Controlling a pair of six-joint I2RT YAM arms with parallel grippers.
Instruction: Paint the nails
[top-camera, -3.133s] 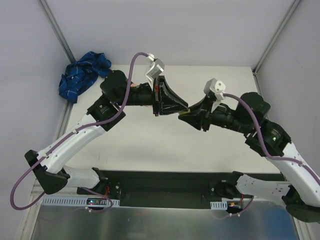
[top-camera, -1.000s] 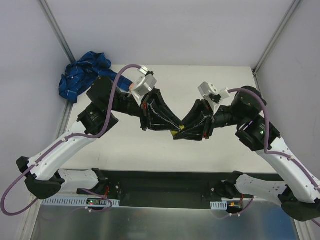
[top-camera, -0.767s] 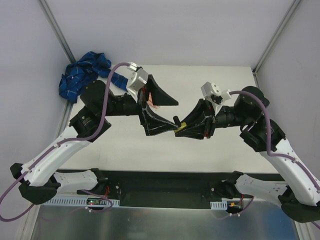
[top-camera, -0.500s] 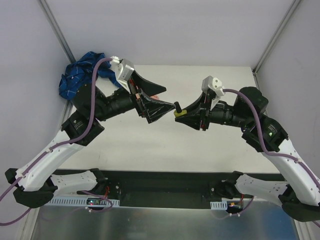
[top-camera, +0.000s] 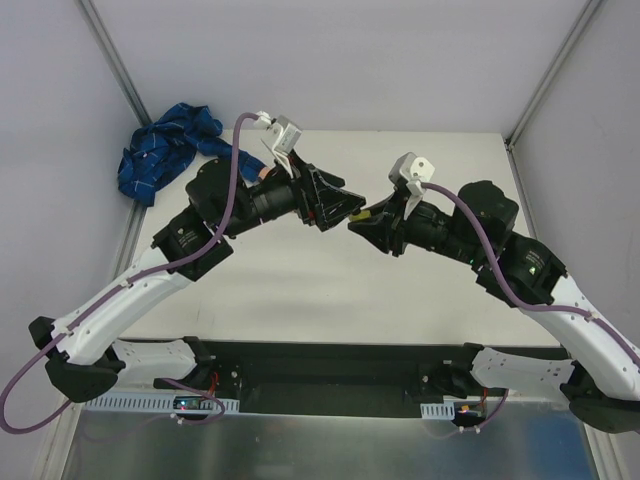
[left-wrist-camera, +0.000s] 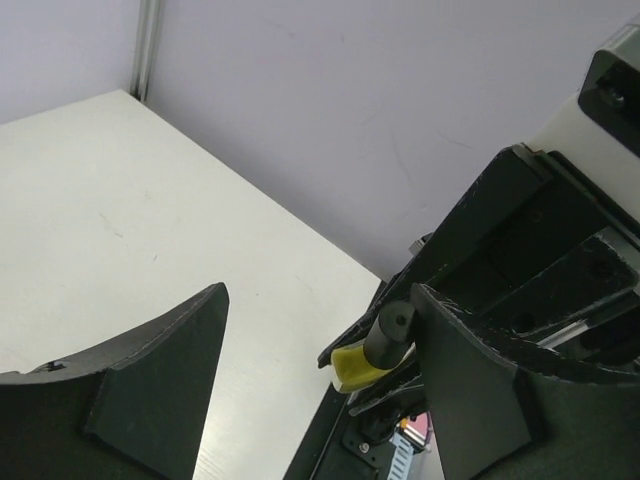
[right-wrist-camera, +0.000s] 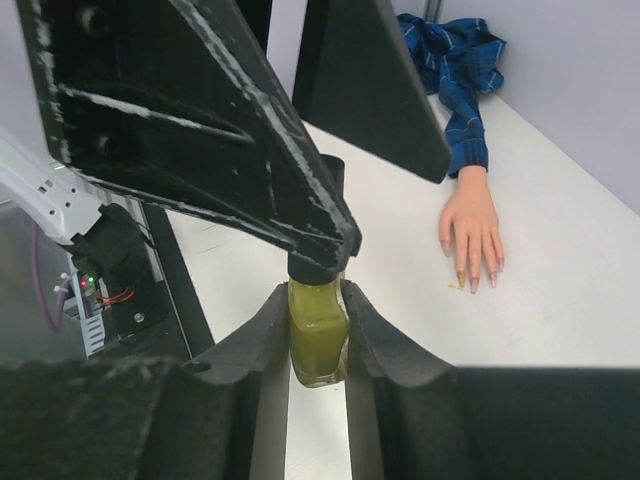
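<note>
sleeve: the blue plaid sleeve (top-camera: 165, 150) is lying bunched in the far left corner of the worktop (top-camera: 300, 290), well apart from both robot hands.
nails: the nails (right-wrist-camera: 472, 282) are sitting at the fingertips of the mannequin hand (right-wrist-camera: 470, 228), which is lying flat, palm down, at the cuff of the sleeve. they are looking pinkish, but some yellow polish seems to be on them.
left hand: the left hand (left-wrist-camera: 320, 295) is hanging in the air over the middle of the worktop with its fingers spread wide, holding nothing. it is straddling the cap (left-wrist-camera: 392, 328), which is sitting close against one finger.
bottle: the yellow-green bottle (right-wrist-camera: 317, 345) is being held up in the air, well away from the nails, with its dark cap sitting on top.
right hand: the right hand (right-wrist-camera: 317, 300) is pinching the bottle by its body, fingers closed on both sides.
progress: the job is looking like it is past the opening stage. the cap seems to be waiting to be unscrewed, no brush is showing, and some of the painting is looking done already.
writing: nothing readable is showing. the bottle is bearing no label that can be made out, and no brand marks are appearing on the arms.
</note>
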